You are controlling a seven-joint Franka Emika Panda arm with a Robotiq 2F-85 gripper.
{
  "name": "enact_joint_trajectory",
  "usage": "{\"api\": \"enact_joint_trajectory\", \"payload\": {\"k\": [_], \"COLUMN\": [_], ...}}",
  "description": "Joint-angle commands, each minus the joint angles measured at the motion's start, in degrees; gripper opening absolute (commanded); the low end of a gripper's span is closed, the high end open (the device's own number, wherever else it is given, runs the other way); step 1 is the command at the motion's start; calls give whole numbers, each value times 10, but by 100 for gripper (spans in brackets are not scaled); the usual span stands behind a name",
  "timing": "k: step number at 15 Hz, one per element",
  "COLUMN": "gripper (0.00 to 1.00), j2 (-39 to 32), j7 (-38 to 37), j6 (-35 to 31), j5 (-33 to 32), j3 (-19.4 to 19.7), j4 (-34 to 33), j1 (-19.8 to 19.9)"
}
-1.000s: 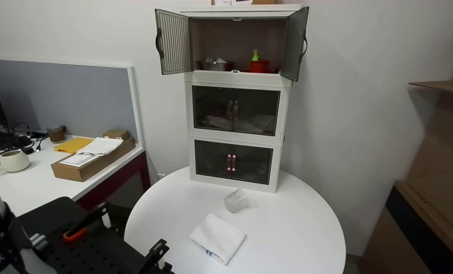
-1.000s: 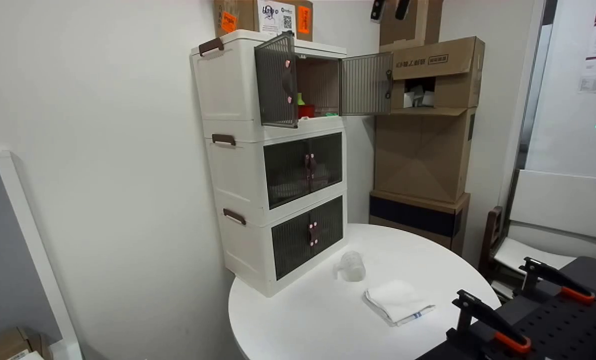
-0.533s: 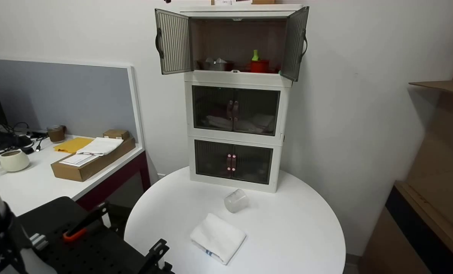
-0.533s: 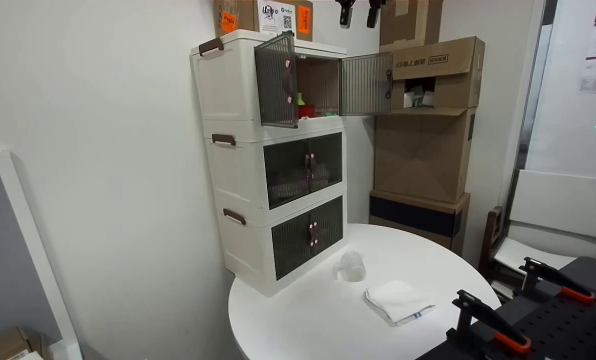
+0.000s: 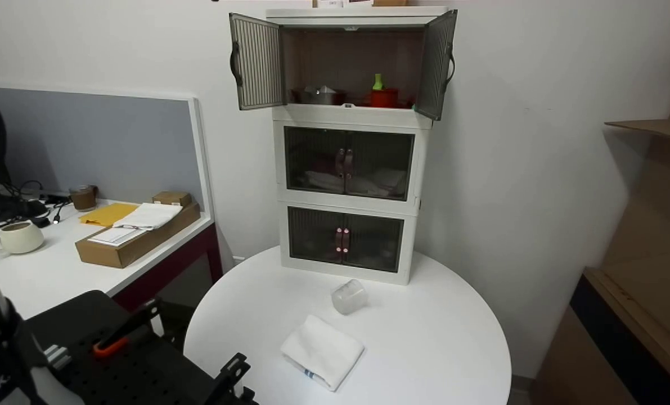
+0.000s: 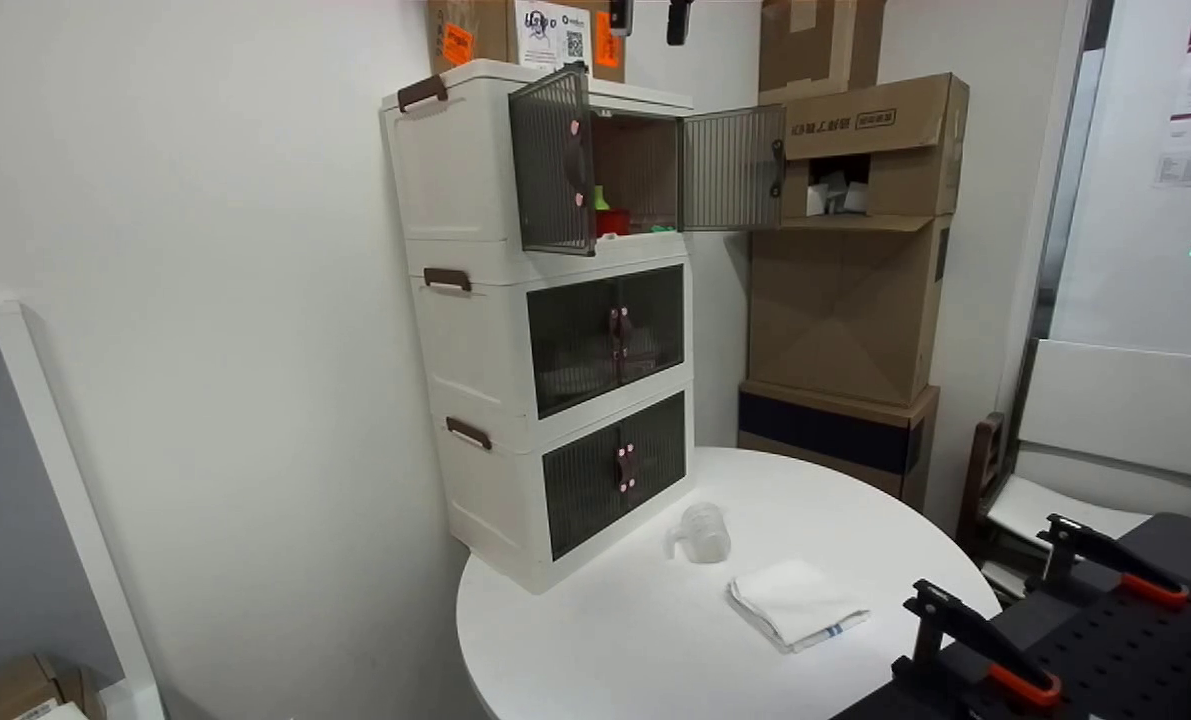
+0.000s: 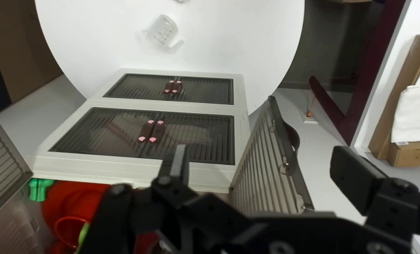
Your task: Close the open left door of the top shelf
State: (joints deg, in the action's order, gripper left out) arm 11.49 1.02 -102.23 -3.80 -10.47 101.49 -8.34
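The top shelf's left door [image 5: 259, 63] stands open, a dark ribbed panel with a dark handle at its outer edge. It shows in an exterior view [image 6: 555, 165] and in the wrist view [image 7: 269, 165]. My gripper [image 6: 649, 20] is at the top edge of an exterior view, above the cabinet's upper front. In the wrist view my gripper [image 7: 262, 167] is open, its fingers wide apart with nothing held. The left door shows lower down between the fingers, apparently untouched. In an exterior view only a tiny dark tip shows at the top edge.
The right door [image 5: 437, 64] is also open. Inside are a red pot [image 5: 383, 98] and other items. The lower doors [image 5: 344, 163] are shut. A clear measuring cup [image 5: 349, 297] and white cloth [image 5: 323, 352] lie on the round table. Boxes [image 6: 525, 40] sit on the cabinet.
My gripper has moved left across the top of an exterior view, dipping and then rising slightly. A dark tip came into an exterior view's top edge and shifted left. The doors have not moved.
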Motion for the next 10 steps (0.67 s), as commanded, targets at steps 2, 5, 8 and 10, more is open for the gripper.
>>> {"api": "enact_joint_trajectory", "payload": {"k": [2,5,8,10], "gripper": [100,100,100,100], "j2": [-55,-77,-90,-93], "j7": [-71,-127,-201,-257], "j6": [-2,-28,-94,-147], "j5": [-18,-47,-103,-144], "j3": [-26,-39,-42,-36], "j4": [-49,-48,-31,-19], "j1": [-11,-17,-18,-16]}}
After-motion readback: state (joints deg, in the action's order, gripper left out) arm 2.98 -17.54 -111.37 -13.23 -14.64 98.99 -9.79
